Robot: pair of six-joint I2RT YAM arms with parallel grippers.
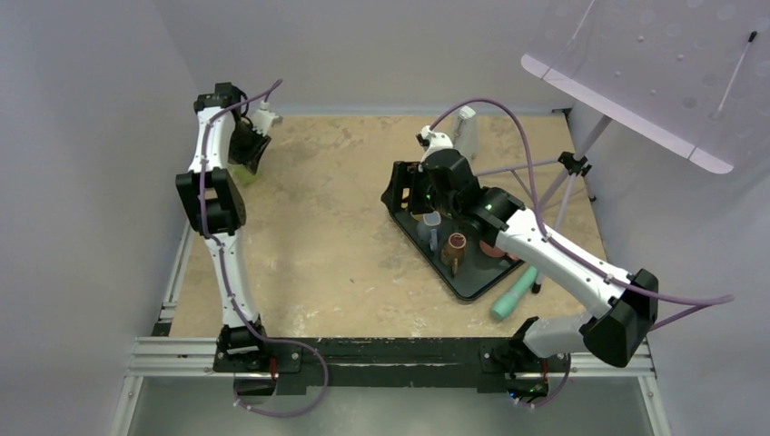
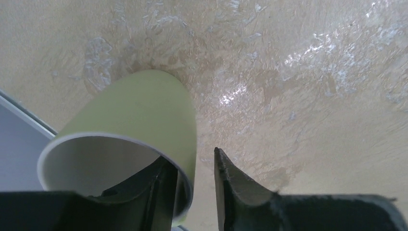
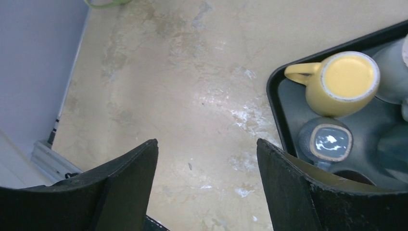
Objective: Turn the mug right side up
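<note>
Left gripper (image 2: 195, 192) jaws are opening around the green mug (image 2: 139, 120) wall; rotate slowly, rim upward. Right gripper (image 3: 207, 183) jaws open, moving.

The left arm reaches far forward along the left side, and the left gripper (image 2: 195, 190) has one finger inside the rim of the green mug (image 2: 139, 125) and the other outside, opening around its wall. The right arm stretches forward and bends inward, its right gripper (image 3: 207, 192) with fingers spread wide and nothing between them.
</note>
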